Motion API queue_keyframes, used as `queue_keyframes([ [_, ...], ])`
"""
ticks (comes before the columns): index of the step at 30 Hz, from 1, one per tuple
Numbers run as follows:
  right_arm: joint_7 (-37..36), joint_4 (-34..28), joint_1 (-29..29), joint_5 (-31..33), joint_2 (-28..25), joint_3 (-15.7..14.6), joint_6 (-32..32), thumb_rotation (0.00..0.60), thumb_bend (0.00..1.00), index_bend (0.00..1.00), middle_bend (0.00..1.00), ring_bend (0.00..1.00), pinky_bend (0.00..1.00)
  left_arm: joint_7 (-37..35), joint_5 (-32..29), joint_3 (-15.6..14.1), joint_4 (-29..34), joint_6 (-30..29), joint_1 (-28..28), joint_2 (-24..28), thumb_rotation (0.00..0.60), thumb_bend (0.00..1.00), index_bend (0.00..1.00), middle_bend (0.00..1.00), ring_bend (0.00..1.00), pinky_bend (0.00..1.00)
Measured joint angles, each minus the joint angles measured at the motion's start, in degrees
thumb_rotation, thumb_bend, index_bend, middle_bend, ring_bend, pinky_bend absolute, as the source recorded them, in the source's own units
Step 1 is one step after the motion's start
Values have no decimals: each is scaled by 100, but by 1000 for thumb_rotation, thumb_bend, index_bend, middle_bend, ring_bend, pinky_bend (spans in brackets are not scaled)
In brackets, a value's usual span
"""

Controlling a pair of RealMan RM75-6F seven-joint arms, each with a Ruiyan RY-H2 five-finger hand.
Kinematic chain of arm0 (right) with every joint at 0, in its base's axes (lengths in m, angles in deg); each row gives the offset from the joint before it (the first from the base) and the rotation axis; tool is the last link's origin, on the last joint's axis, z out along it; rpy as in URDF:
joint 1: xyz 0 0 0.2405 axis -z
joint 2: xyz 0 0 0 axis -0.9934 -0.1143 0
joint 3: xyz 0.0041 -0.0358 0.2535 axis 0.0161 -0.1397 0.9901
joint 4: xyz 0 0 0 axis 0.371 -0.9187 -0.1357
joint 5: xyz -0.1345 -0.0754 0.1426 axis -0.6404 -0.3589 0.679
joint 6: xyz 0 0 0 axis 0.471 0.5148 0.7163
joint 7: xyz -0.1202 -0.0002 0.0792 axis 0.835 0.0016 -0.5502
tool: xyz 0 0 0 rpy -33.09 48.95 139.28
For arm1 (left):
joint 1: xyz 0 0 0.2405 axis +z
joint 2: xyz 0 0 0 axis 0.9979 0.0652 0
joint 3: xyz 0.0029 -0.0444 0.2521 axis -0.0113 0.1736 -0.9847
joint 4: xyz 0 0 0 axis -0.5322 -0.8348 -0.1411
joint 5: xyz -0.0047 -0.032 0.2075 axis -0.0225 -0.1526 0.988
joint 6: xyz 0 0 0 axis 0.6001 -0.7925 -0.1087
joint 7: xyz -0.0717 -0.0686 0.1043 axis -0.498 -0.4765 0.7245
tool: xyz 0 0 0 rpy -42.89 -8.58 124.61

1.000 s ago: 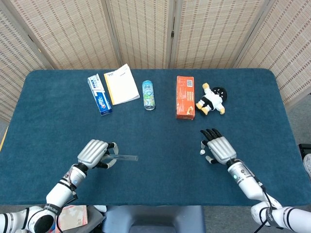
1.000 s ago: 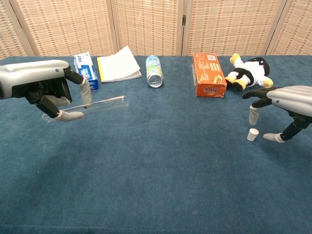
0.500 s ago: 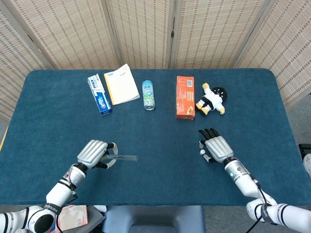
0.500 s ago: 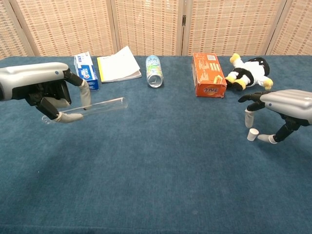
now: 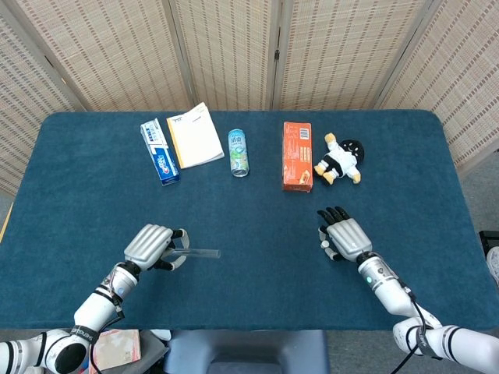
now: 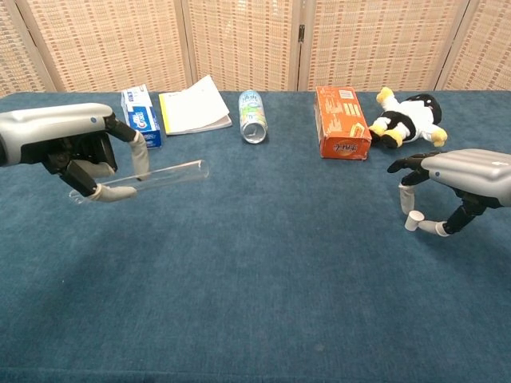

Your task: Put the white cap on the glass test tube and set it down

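My left hand (image 5: 152,247) holds the glass test tube (image 5: 201,252) a little above the table at the near left. In the chest view the test tube (image 6: 164,173) lies nearly level in that left hand (image 6: 76,148), its open end pointing right. The small white cap (image 6: 412,221) stands on the blue cloth at the near right. My right hand (image 6: 457,171) arches over it, thumb tip against the cap's right side and one fingertip just above its left edge. From the head view, the cap (image 5: 323,245) shows at the left edge of the right hand (image 5: 345,236).
Along the back of the table (image 5: 249,304) lie a toothpaste box (image 5: 160,151), a white notebook (image 5: 195,135), a can on its side (image 5: 238,152), an orange box (image 5: 297,155) and a penguin plush toy (image 5: 341,160). Folding screens stand behind the table.
My right hand has shifted left and lowered over the cap, its thumb and finger closing in around it. The left hand and tube have stayed nearly still.
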Motion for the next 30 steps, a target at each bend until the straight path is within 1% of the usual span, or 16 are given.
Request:
queue_keyframes([
  [4, 4, 2, -4, 22, 6, 8, -1, 600, 350, 462, 96, 0, 18, -8, 1, 2, -7, 8, -1, -4, 600, 338, 575, 1000, 1000, 1000],
  [11, -31, -64, 32, -27, -7, 27, -154, 600, 418, 513, 131, 0, 18, -115, -42, 49, -43, 65, -18, 10, 600, 338, 574, 1000, 1000, 1000],
  [15, -72, -269, 66, -67, -122, 57, -263, 600, 449, 533, 147, 0, 18, -269, -95, 123, -54, 134, -38, 103, 600, 338, 575, 1000, 1000, 1000],
  [18, -133, -542, 78, -130, -301, 132, -404, 600, 474, 564, 173, 0, 18, -416, -134, 205, -80, 210, -68, 193, 600, 338, 575, 1000, 1000, 1000],
  [21, -256, -900, 84, -211, -534, 271, -593, 600, 515, 604, 208, 0, 18, -564, -170, 293, -107, 280, -108, 240, 600, 338, 576, 1000, 1000, 1000],
  [24, -408, -1300, 62, -271, -793, 456, -727, 600, 541, 619, 222, 0, 18, -772, -192, 401, -115, 337, -146, 261, 600, 338, 576, 1000, 1000, 1000],
  [30, -896, -1962, -138, -307, -1147, 949, -807, 600, 568, 637, 240, 14, 19, -1332, -143, 676, -162, 450, -253, 250, 600, 337, 576, 1000, 1000, 1000],
])
